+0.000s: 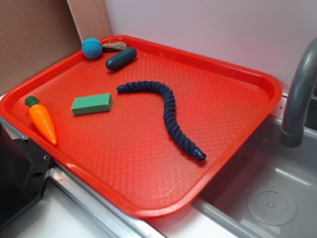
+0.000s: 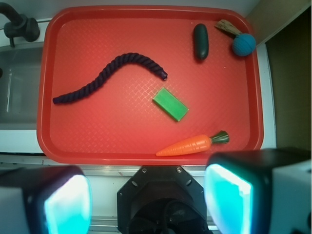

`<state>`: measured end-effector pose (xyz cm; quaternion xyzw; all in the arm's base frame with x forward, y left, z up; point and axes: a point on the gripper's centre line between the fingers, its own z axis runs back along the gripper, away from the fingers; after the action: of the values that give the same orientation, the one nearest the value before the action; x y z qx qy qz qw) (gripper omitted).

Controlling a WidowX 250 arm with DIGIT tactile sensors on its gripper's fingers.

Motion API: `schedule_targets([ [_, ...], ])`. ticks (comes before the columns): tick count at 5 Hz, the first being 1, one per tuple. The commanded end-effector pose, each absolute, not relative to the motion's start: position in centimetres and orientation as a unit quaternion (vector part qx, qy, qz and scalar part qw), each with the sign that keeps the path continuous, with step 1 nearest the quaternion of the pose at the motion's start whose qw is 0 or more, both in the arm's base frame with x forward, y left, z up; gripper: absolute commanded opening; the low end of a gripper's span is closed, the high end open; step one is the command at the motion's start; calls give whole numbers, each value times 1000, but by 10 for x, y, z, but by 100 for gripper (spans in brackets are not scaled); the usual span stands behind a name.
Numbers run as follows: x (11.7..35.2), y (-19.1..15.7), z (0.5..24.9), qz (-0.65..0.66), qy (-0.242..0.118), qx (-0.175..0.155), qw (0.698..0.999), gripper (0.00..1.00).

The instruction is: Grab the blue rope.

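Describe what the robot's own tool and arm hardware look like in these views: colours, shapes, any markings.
In the wrist view the tool shows two broad, blocky fingers with black and pale grey casings and glossy inner pads that look teal. Between them sits a black, roughly octagonal housing with small screws. No cables or markings are visible. In the exterior view, only a black body with small bolts shows at the lower left.
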<state>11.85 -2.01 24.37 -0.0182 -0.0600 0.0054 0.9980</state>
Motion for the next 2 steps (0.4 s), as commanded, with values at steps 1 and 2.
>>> schedule_targets([
  [1, 119, -20, 244, 5, -60, -18, 998, 100],
  [2, 146, -36, 194, 54, 55, 48, 996, 100],
])
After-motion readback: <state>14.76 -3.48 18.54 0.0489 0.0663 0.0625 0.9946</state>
